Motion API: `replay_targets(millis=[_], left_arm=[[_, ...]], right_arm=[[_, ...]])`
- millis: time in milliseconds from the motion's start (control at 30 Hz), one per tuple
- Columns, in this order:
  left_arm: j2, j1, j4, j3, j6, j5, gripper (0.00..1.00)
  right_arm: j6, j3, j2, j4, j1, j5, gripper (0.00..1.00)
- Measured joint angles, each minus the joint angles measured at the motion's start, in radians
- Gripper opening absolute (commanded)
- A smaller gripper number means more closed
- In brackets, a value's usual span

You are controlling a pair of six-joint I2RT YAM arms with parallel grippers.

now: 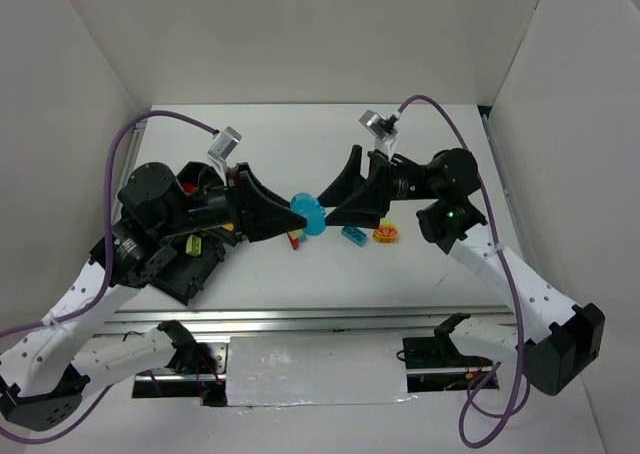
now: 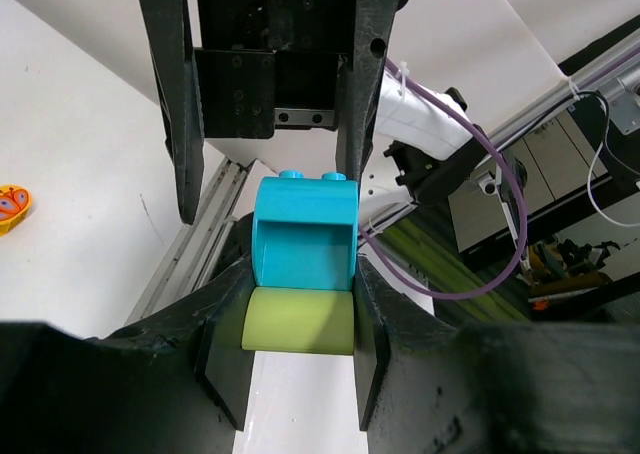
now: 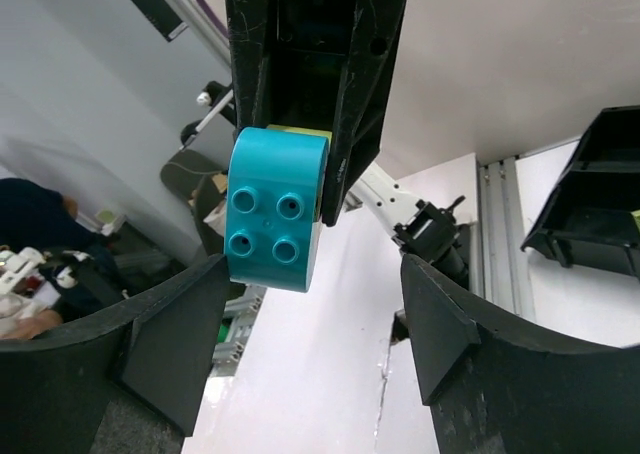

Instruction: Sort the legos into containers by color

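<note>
My left gripper (image 1: 297,215) is shut on a lime green brick (image 2: 297,321) that is stuck to a cyan-blue brick (image 2: 305,234), held above the table's middle. The cyan brick (image 1: 308,215) points toward my right gripper (image 1: 323,212). In the right wrist view the right gripper (image 3: 315,314) is open, its fingers (image 3: 170,344) wide on either side of the cyan brick (image 3: 272,209). More legos lie below: a red one (image 1: 293,239), a cyan one (image 1: 352,235) and an orange-yellow one (image 1: 385,234). The black tray (image 1: 178,276) sits at the left, mostly under my left arm.
A yellow brick (image 1: 196,244) and a red one (image 1: 188,186) show in the tray. The tray's corner also shows in the right wrist view (image 3: 590,214). White walls close in the table on three sides. A metal rail (image 1: 300,319) runs along the near edge.
</note>
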Motion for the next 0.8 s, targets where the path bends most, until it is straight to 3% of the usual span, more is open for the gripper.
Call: replay_targets(millis=[300,667,700,733,800], left_arm=[[-0.015,0.0,-0.024,0.0,0.003,0.018,0.0],[0.001,-0.008,-0.137,0.007,0.065,-0.104,0.0],[0.001,-0.008,-0.153,0.01,0.076,-0.114,0.0],[0.001,-0.009,-0.169,0.014,0.082,-0.122,0.0],[0.001,-0.012,-0.176,0.024,0.085,-0.121,0.0]], right_arm=[[0.123,-0.014,0.037,0.148,0.061,-0.009,0.68],[0.229,-0.053,0.093,0.277,0.081,-0.017,0.7],[0.262,-0.058,0.11,0.319,0.081,-0.023,0.66],[0.292,-0.06,0.129,0.357,0.081,-0.029,0.5],[0.328,-0.06,0.157,0.394,0.081,-0.029,0.3]])
